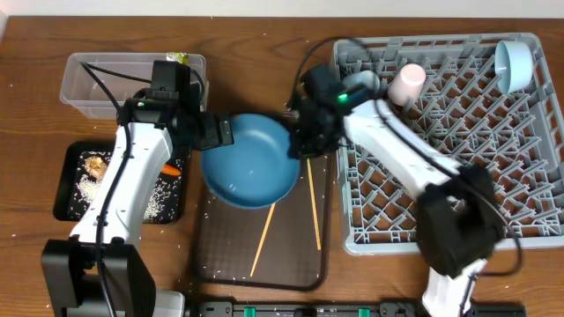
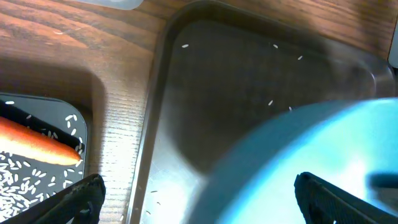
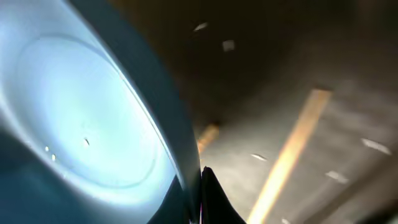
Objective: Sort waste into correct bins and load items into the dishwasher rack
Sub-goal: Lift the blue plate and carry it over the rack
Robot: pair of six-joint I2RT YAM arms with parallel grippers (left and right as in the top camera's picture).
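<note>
nearest the front edge, 2 wooden chopsticks (image 1: 264, 231) lie on the brown serving tray (image 1: 225, 255), their far ends running under the dark-blue plate (image 1: 251, 163). the plate sits over the tray's far end. the right gripper (image 1: 302, 141) is pressed together on its right rim, a thin pinch at the very edge. the left gripper (image 1: 220, 132) stands spread wide at the left rim, holding nothing. further left, the black tray (image 1: 66, 189) holds rice and the carrot (image 1: 172, 170).

to do this lift well, i judge: hold the pinch firm, raise the plate clear of the chopsticks, then stand it between pegs of the grey dishwasher rack (image 1: 458, 176), away from the pink cup (image 1: 407, 84) and light-blue bowl (image 1: 514, 63) at its far side. a rim-only grip may let the plate swivel, so go slow.
</note>
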